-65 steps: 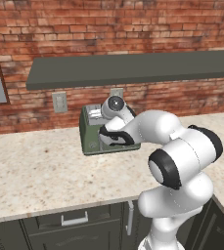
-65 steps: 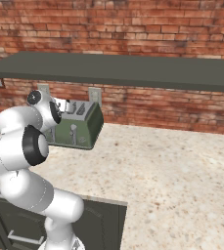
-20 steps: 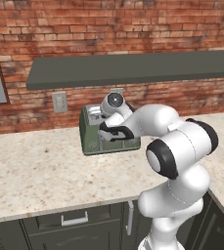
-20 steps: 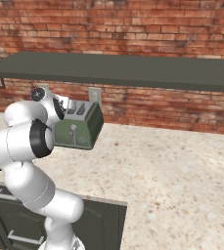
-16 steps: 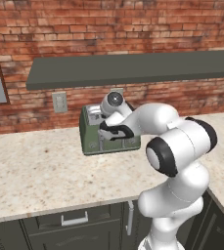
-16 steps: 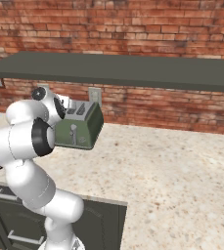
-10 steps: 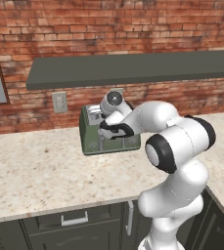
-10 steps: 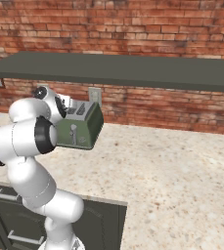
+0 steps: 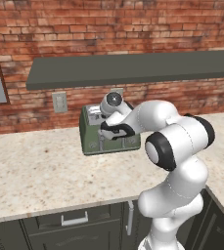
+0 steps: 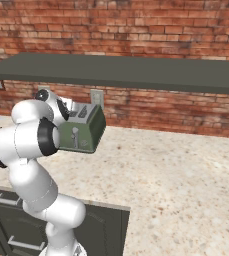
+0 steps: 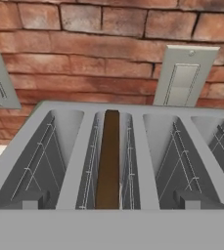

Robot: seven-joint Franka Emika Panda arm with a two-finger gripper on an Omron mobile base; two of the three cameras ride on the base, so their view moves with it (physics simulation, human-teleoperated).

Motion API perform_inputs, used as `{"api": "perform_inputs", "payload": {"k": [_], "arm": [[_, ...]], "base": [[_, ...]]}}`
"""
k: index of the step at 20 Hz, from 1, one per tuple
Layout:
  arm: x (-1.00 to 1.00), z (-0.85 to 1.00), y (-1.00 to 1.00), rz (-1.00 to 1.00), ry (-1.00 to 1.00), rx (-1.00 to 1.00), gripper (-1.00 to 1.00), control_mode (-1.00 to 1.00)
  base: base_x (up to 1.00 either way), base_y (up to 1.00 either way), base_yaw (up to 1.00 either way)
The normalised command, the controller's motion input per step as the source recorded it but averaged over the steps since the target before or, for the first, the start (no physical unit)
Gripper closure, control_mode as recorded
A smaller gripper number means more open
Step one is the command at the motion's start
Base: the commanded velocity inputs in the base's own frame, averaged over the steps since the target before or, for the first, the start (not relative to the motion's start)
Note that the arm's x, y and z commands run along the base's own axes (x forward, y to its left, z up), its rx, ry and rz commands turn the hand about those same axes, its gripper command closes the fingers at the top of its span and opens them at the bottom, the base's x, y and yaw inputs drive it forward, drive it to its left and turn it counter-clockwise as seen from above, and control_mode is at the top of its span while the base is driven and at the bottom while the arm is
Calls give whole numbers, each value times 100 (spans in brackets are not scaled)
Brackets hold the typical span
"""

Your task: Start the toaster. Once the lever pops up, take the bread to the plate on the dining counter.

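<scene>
A sage-green toaster [image 9: 108, 136] sits at the far side of a beige counter [image 9: 35, 171] against a brick wall; the dark bread [image 11: 108, 161] stands sunk in its second slot from the left. The white arm's gripper [image 9: 114, 131] hovers over the toaster's top, fingers spread wide, holding nothing; the bread is seemingly still to be lifted out, and the whole carry to the plate remains.

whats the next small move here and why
Probably lower the claw toward the bread. The hand view looks straight down into the toaster and the dark slice stands on edge in the second slot from the left, directly ahead. Whether the levers have popped up is hard to tell, so check that first.
</scene>
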Motion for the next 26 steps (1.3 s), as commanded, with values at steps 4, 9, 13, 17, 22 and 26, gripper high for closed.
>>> {"api": "perform_inputs", "payload": {"k": [4, 9, 13, 17, 22, 26], "arm": [[0, -2, 0, 0, 0, 0, -100, -100], [0, 0, 0, 0, 0, 0, -100, -100], [0, 0, 0, 0, 0, 0, -100, -100], [0, 0, 1, 0, 0, 0, 100, -100], [0, 0, 1, 0, 0, 0, 100, -100], [0, 0, 0, 0, 0, 0, 100, -100]], "base": [[0, 0, 0], [0, 0, 0], [0, 0, 0], [0, 0, 0], [0, 0, 0], [0, 0, 0]]}}
